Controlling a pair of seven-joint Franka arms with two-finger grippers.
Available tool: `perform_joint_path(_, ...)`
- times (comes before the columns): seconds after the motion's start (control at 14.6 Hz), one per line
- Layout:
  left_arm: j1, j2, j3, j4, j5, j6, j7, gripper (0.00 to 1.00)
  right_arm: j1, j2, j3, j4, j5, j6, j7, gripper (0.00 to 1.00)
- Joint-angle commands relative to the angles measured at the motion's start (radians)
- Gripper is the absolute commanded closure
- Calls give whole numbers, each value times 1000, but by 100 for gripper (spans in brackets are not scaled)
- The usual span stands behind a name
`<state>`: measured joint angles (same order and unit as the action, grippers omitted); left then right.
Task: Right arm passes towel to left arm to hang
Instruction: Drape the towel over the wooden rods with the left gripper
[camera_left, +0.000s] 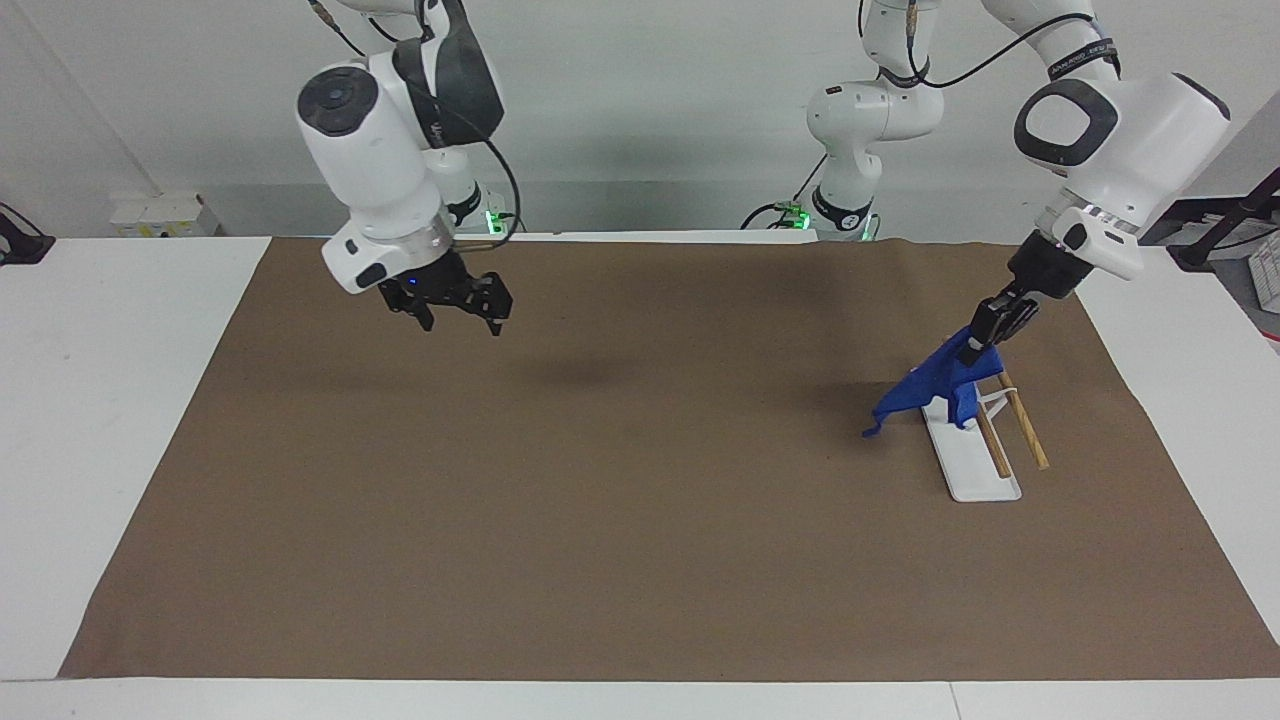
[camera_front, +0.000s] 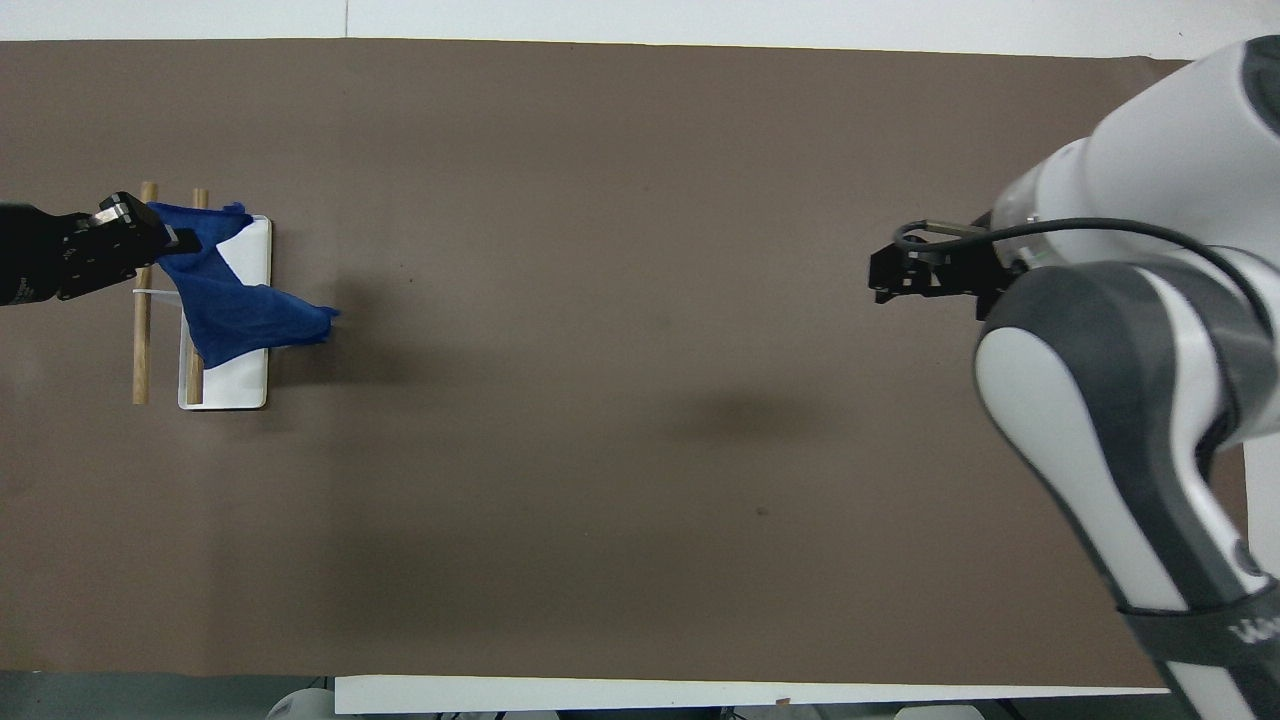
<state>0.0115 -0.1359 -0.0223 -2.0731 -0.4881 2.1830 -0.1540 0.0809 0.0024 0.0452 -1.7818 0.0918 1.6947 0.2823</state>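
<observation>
Over the rack (camera_left: 968, 462), left hand (camera_left: 987, 332) pinching towel (camera_left: 925, 388), right hand (camera_left: 456, 305) spread, empty

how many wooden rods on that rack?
2 thin wooden rods, side by side over the flat white rack base: one toward the left arm's end, the other partly under the royal-blue terry towel.

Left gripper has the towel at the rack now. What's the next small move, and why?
Probably carry the left gripper a little further over the rack's wooden rails before opening: the towel is draped mostly over the white base, its tail trailing onto the mat. The right gripper is moving away, open.
</observation>
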Motion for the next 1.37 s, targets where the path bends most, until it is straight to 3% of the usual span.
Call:
perform_joint_path(0.0,24,9,-4,7,26,21,72,100,0,-44,-144,-8,2,-64,-195,0)
perform_joint_path(0.21,56,27,-4,13,26,14,120,100,2,-61,-220,12,-26,-86,-314,0)
perform_joint_path(0.41,82,47,-4,43,31,11,169,100,8,-61,-206,30,-147,-83,-316,0)
perform_joint_path(0.89,211,183,-5,280,77,-143,281,100,8,-61,-186,28,-149,-86,-310,0)
perform_joint_path(1.3,307,196,-4,266,88,-154,424,100,10,-62,-186,27,-146,-89,-310,0)
